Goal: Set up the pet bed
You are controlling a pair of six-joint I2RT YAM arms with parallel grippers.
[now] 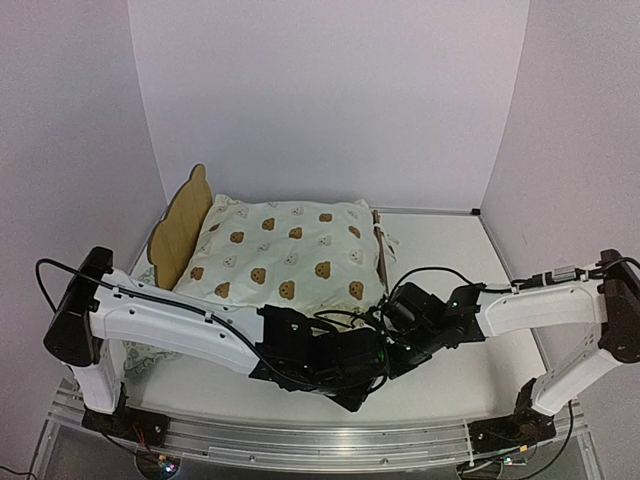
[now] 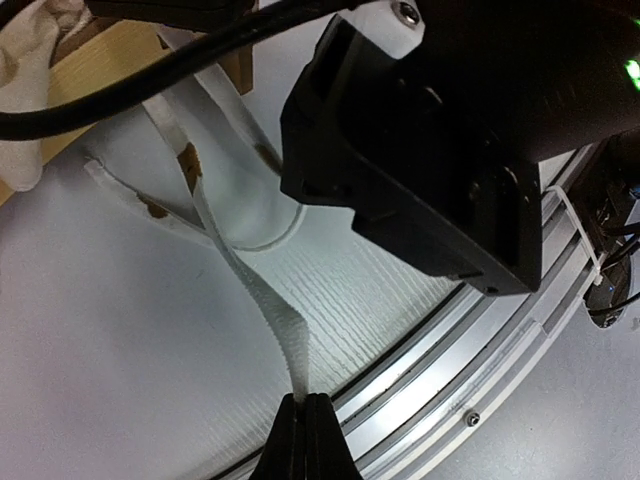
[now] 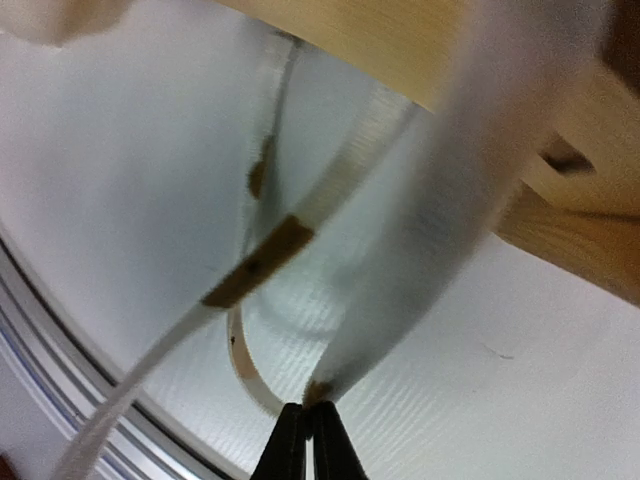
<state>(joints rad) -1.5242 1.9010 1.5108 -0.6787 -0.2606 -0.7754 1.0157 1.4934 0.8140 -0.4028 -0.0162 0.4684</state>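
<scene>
The pet bed stands at the back left with its bear-ear headboard (image 1: 182,225) upright, and the cream bear-print cover (image 1: 285,250) lies over it. Both arms meet low in front of the bed's near right corner. My left gripper (image 2: 303,402) is shut on a white tie (image 2: 250,285) that runs taut up to the cover's edge by the wooden frame (image 2: 100,70). My right gripper (image 3: 310,408) pinches the brown-marked end of a second tie (image 3: 430,230) under the frame (image 3: 400,40). In the top view the grippers (image 1: 372,372) are packed together and their tips are hidden.
The right arm's black wrist (image 2: 450,150) hangs very close over the left gripper. An aluminium rail (image 1: 320,440) runs along the table's near edge, right beside both grippers. White walls close in the table on three sides. Ruffled cloth (image 1: 140,355) lies under the left arm.
</scene>
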